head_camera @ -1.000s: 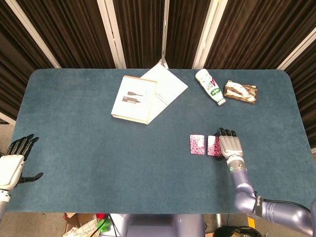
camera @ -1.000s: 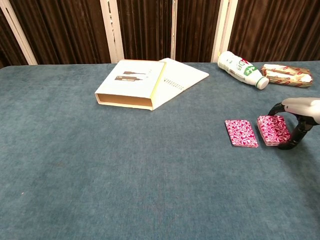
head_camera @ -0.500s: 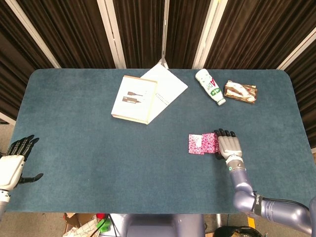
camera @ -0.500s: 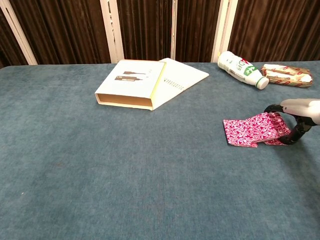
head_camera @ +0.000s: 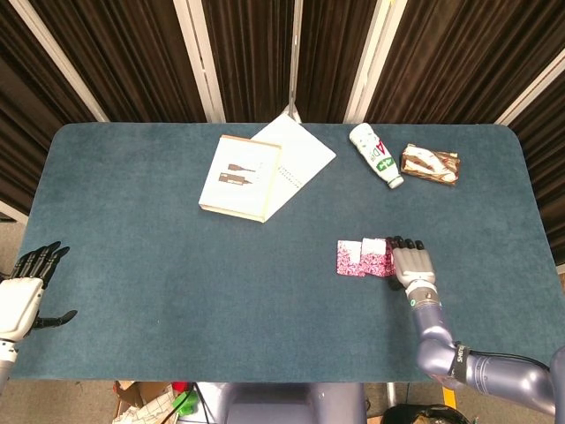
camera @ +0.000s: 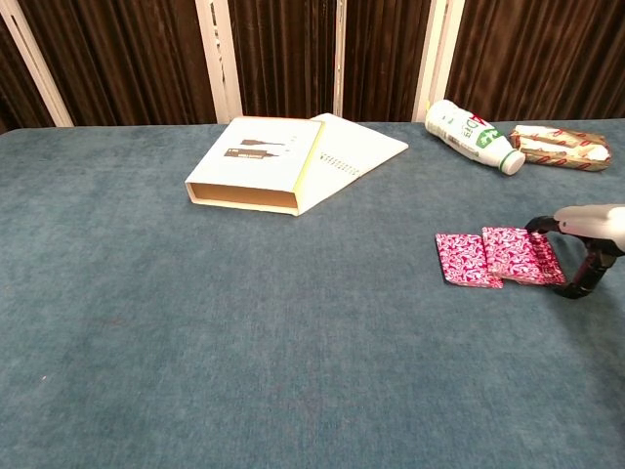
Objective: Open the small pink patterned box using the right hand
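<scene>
A: What had been shifted since the half-second before?

B: The lid (camera: 520,256) of the pink box (camera: 469,260) had been brought down from its tilted pose. It was now laid nearly flat, its left edge overlapping the base, and both pieces had been nudged slightly left on the table (head_camera: 132,221) compared with a second earlier.

A: And where was the box found?

B: On the right half of the blue table, about midway between front and back, well apart from the white bottle (head_camera: 375,155) and the snack packet (head_camera: 430,164) at the back, and from the cardboard box (head_camera: 239,177) resting on the paper (head_camera: 300,150).

A: How was the right hand (head_camera: 412,265) held?

B: It was set just beside the lid's right edge, fingertips touching it. Whether the lid was pinched or merely pressed could not be told.

A: Why was it placed so?

B: Probably so the lid could be slid or tipped clear of the base; the task was judged nearly finished.

A: The left hand (head_camera: 22,296)?

B: It was kept idle at the table's near-left edge, fingers spread, nothing held.
</scene>
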You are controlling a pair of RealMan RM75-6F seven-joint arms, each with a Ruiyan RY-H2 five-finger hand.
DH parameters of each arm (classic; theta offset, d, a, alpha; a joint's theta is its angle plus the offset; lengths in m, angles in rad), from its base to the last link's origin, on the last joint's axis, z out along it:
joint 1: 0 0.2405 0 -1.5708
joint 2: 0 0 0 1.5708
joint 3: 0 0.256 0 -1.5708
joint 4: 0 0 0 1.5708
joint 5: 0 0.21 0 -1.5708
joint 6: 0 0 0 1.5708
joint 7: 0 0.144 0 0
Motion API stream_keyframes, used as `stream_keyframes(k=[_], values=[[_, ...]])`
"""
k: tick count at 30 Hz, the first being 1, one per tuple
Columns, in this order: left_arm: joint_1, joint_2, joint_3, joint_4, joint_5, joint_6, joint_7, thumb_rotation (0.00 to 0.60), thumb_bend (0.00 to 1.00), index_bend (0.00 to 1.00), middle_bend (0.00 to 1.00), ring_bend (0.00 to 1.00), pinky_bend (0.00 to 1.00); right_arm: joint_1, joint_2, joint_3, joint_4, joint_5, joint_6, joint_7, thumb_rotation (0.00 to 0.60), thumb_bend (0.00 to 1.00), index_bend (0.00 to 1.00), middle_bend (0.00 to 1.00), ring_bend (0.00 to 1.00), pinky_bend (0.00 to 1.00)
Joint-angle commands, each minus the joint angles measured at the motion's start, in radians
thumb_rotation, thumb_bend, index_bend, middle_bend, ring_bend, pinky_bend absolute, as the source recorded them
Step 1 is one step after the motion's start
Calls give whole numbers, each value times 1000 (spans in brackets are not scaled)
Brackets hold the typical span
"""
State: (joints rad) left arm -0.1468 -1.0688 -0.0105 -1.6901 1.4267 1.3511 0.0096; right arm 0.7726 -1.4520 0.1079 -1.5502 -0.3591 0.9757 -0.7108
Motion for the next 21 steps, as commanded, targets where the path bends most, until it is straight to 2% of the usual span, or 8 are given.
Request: stream_keyframes(k=[1,5,21], values=[[1,0,0,0,1,1,0,600,73,0,0,0,0,3,5,0,-11,-4,3,3,600,328,0,0,0,0],[2,0,0,-1,3,3,1,600,73,0,0,0,0,8,8,-1,-21,-6,4,3,600,290,0,0,0,0],[3,3,-2,-1,-1,-4,-7,600,73,0,0,0,0,14,-14,9,-4,-80,5,52,600,290,0,0,0,0]])
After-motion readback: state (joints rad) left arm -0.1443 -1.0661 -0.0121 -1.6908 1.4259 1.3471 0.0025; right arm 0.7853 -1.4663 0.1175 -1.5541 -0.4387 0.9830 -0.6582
